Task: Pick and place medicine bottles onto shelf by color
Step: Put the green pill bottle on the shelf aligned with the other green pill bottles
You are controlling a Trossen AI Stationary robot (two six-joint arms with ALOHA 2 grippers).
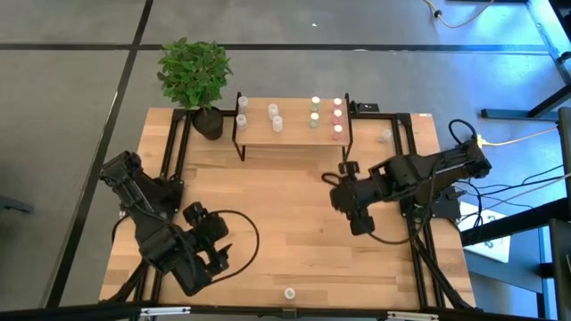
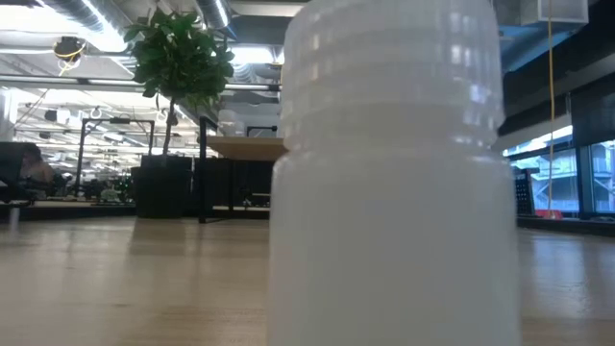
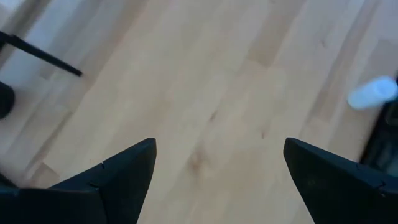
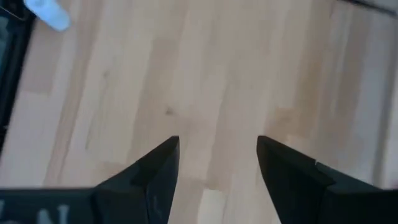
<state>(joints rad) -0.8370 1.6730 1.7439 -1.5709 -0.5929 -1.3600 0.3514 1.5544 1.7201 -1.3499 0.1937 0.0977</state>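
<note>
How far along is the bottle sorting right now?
Mostly done: about ten bottles stand on the shelf, whites at the plant end, then a green column and a pink column. In hand: nothing; the left claw and right claw are open and empty. Left: one white bottle at the table's near edge.

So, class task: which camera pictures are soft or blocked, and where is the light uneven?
Low view: a white bottle right at the lens fills the middle, out of focus, hiding the table beyond. Left wrist view: a bottle at the edge is smeared. High view: bluish light in the upper right corner, by the shelf.
</note>
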